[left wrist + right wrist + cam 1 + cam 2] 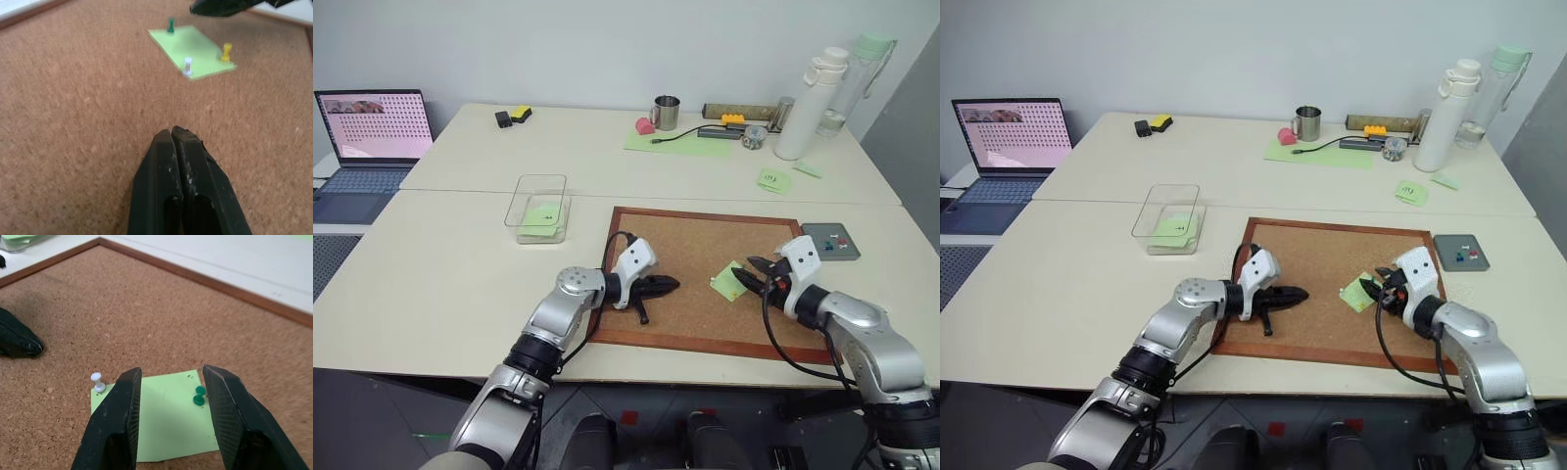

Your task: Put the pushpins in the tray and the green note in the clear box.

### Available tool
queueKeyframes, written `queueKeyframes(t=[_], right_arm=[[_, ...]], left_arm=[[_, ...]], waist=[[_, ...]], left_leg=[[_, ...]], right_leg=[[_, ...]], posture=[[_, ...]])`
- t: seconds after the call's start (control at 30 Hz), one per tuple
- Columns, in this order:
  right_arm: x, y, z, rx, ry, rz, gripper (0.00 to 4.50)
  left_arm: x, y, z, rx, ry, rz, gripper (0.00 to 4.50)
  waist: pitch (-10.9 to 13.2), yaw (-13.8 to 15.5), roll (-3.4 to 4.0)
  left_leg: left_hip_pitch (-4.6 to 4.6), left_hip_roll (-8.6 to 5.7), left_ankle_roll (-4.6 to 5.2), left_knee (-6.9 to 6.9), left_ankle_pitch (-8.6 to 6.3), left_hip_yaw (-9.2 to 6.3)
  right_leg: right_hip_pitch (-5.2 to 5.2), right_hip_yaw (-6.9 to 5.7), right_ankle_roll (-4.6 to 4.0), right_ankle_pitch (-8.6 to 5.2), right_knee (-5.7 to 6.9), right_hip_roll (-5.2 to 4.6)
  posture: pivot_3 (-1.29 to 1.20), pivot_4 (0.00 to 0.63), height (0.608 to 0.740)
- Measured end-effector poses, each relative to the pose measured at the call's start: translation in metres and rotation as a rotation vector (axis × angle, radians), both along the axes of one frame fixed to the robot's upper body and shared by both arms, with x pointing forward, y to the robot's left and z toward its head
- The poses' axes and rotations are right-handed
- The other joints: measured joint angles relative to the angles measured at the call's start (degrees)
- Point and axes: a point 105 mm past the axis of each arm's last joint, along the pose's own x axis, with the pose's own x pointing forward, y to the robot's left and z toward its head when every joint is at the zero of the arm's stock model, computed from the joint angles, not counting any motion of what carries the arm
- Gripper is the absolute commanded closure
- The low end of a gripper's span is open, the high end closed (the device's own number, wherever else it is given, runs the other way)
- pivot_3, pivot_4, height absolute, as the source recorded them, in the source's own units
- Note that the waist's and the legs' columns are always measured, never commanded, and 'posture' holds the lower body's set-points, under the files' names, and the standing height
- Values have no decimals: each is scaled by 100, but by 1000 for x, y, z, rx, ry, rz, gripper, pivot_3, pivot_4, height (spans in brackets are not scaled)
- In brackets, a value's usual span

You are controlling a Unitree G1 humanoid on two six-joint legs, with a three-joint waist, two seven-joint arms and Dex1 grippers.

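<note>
Currently the green note [166,423] lies pinned to the cork board [685,245] by a white pushpin [98,381], a green pushpin [199,395] and a yellow pushpin [226,51], and the right gripper [171,382] hovers over it with fingers spread, straddling the sheet. The left gripper [173,134] rests near mid-board, fingers pressed together on nothing. Best, I judge, to centre on one pin's head, pinch it squarely and pull straight out, then carry it to the tray [832,243] holding other pins beside the board; the clear box [540,208] on the bench [431,274] waits for the note.
</note>
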Motion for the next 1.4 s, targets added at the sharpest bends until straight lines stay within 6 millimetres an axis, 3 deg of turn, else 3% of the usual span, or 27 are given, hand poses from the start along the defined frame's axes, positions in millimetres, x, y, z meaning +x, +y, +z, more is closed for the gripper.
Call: queueKeyframes(t=[0.9, 1.23, 1.4], right_arm=[[18, -7, -20, 73, 38, -124, 2469], [20, -10, -18, 98, 28, -153, 4358], [20, -9, -18, 115, 29, -154, 4447]], left_arm=[[0, 0, -1, 2, -21, 5, 4437], [1, 0, 0, 2, -23, 5, 4500], [1, 0, -1, 1, -21, 6, 4500]], waist=[[-3, -9, 4], [-2, -16, 4], [-2, -17, 4]], left_leg=[[3, 0, 0, 1, 0, 0], [3, 0, 0, 1, 0, 0], [3, 0, 0, 1, 0, 0]], right_leg=[[1, 0, 0, 0, 5, 0], [1, 0, 0, 0, 5, 0], [1, 0, 0, 0, 5, -1]], posture=[[0, 150, 740], [0, 150, 740], [0, 150, 740]])
